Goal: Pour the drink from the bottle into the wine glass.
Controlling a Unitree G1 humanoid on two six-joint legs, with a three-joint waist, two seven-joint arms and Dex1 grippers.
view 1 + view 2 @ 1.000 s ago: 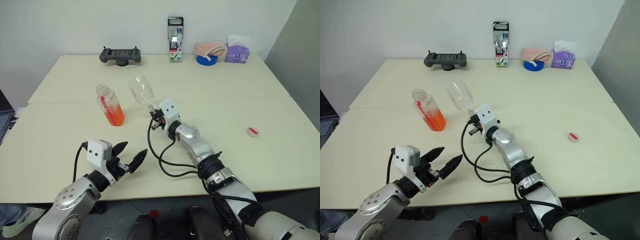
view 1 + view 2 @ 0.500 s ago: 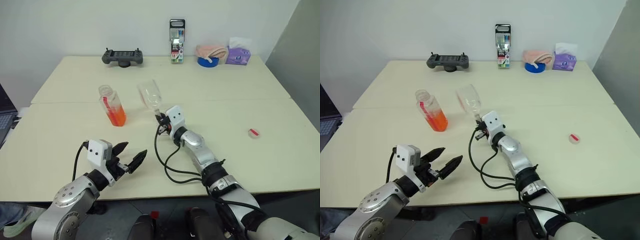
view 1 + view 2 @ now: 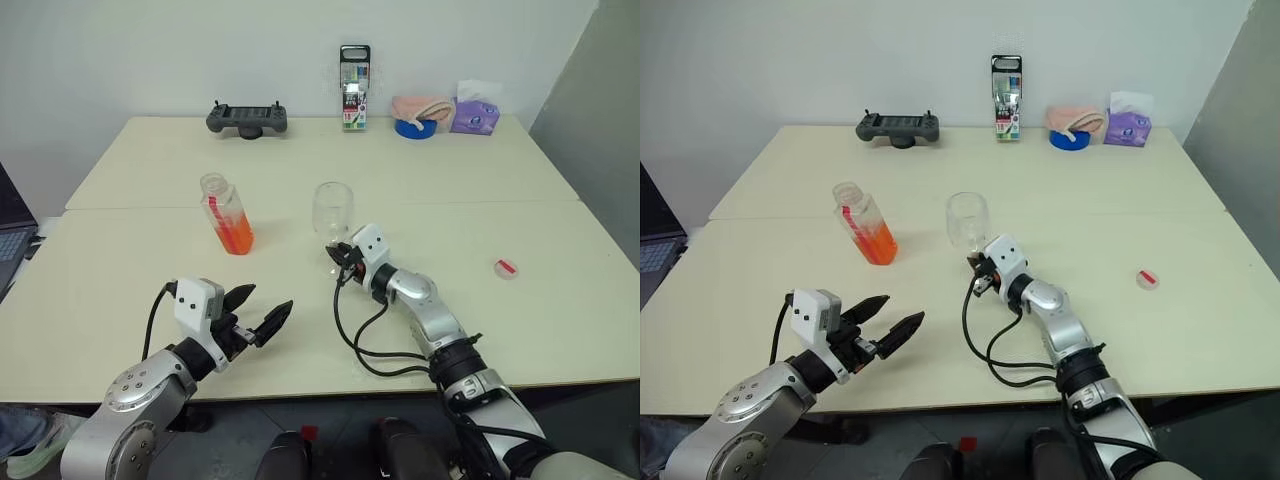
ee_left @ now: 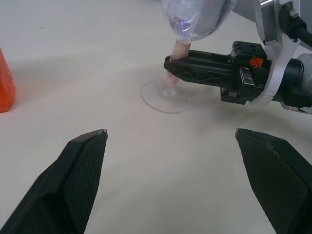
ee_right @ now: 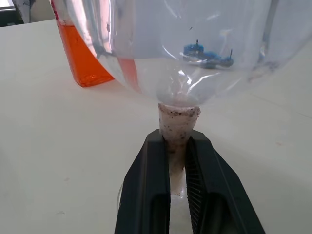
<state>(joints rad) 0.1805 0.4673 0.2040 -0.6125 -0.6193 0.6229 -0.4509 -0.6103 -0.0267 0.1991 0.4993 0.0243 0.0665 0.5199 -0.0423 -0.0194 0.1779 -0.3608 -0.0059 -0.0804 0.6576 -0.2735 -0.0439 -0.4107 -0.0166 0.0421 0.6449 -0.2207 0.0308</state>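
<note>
The wine glass (image 3: 332, 212) stands upright near the middle of the desk (image 3: 480, 190), its round foot down on the top in the left wrist view. The right gripper (image 5: 177, 161) has its 2 black fingers (image 5: 146, 190) pinched on the glass's thin stem, just under the empty bowl and above the foot.

The bottle (image 3: 226, 213) stands to the left of the glass, apart from it, toward the desk's left edge. It is uncapped, and the drink (image 3: 233, 233) fills about its lower half, bright orange. A small white-and-red cap (image 3: 506, 266) lies well off toward the right edge.

The left gripper (image 3: 259, 316) hovers over the near edge of the desk with its 2 fingers spread wide and nothing between them, pointing toward the glass.

Along the far edge sit a dark handheld controller (image 3: 246, 116), a tall marker pack (image 3: 352, 72), a blue tape roll (image 3: 413, 126) with a pink cloth (image 3: 420, 105) and a purple tissue pack (image 3: 473, 112).
</note>
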